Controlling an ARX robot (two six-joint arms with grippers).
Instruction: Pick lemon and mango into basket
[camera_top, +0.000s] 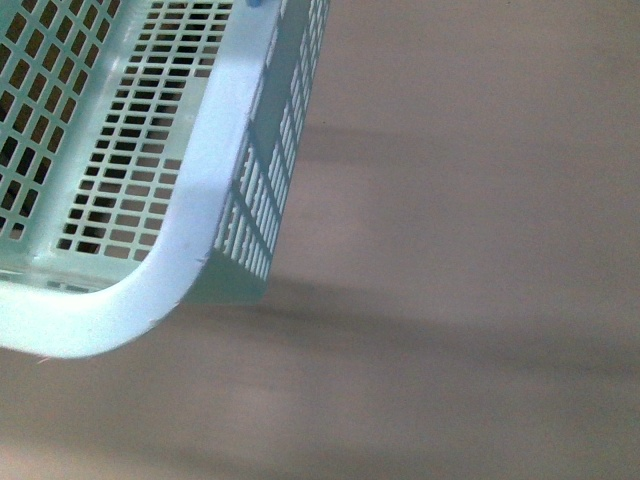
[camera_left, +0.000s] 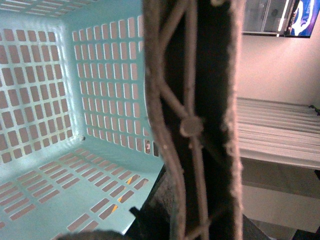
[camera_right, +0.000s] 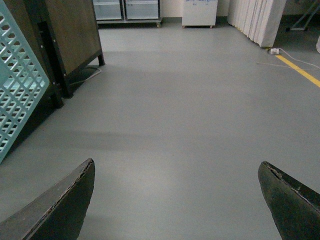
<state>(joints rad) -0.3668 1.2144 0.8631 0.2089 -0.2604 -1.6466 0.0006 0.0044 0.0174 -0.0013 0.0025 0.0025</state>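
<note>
Right gripper (camera_right: 176, 165) spread wide, empty, basket (camera_right: 17, 95) just beside it; left gripper's state untellable behind the handle (camera_left: 190, 125); best keep the basket level while seeking fruit.

Looks like an indoor lab or test hall with a mock-shop setup. Wide grey sealed floor (camera_right: 175, 115), yellow floor line (camera_right: 300, 71), glass-door coolers (camera_right: 125, 9) along the far wall, white folding panels (camera_right: 257, 20), wall screen (camera_left: 305, 15). Turquoise shopping basket (camera_top: 205, 180) at 10 o'clock in the front view.

Grey floor (camera_right: 190, 100), dark cabinet (camera_right: 75, 35)
</note>
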